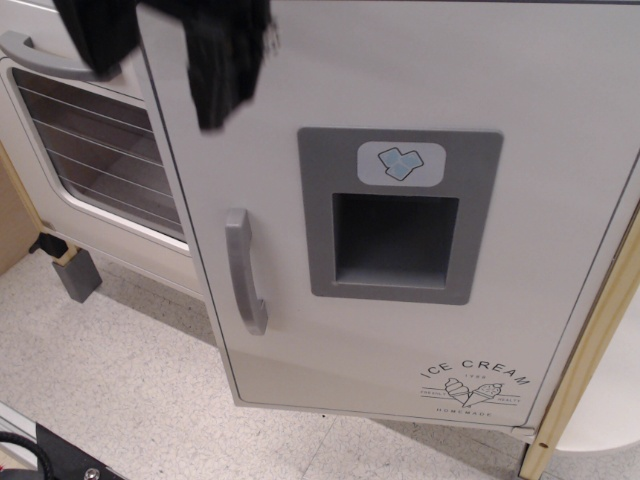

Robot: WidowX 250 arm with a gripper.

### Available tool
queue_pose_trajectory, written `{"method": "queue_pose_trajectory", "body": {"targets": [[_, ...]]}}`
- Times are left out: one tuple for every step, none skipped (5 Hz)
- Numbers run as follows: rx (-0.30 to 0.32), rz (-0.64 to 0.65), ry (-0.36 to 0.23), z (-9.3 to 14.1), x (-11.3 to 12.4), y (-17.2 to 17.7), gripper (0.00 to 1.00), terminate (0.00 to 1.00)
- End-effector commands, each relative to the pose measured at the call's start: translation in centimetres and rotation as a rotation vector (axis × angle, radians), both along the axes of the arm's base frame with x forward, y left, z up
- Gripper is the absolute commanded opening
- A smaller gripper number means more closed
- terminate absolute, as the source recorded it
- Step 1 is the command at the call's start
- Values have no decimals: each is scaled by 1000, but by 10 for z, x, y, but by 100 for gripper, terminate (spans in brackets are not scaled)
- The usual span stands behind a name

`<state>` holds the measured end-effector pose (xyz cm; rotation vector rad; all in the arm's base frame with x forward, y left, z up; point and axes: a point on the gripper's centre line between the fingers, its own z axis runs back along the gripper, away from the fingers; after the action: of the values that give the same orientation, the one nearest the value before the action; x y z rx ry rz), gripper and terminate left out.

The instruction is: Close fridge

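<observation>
While blurred black end effector (170, 50) hangs top-left, grip state unclear, fridge (400, 200) door below-right of it

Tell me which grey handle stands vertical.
The grey handle on the white fridge door stands vertical; the oven door's handle runs horizontally.

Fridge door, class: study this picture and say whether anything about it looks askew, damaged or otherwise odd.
The white toy fridge door hangs slightly crooked: its bottom edge slopes down to the right, so it does not look fully flush. No damage or spill shows. The blurred black gripper is at the door's top left corner.
</observation>
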<state>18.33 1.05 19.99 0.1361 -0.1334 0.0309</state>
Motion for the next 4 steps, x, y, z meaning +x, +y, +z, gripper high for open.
{"method": "queue_pose_trajectory", "body": {"targets": [[-56,55,0,-46,7,9,100,0],[-51,69,-43,-61,17,13,100,0],[-66,102,-96,-66,32,20,100,0],[-112,119,-157,-72,49,26,100,0]]}}
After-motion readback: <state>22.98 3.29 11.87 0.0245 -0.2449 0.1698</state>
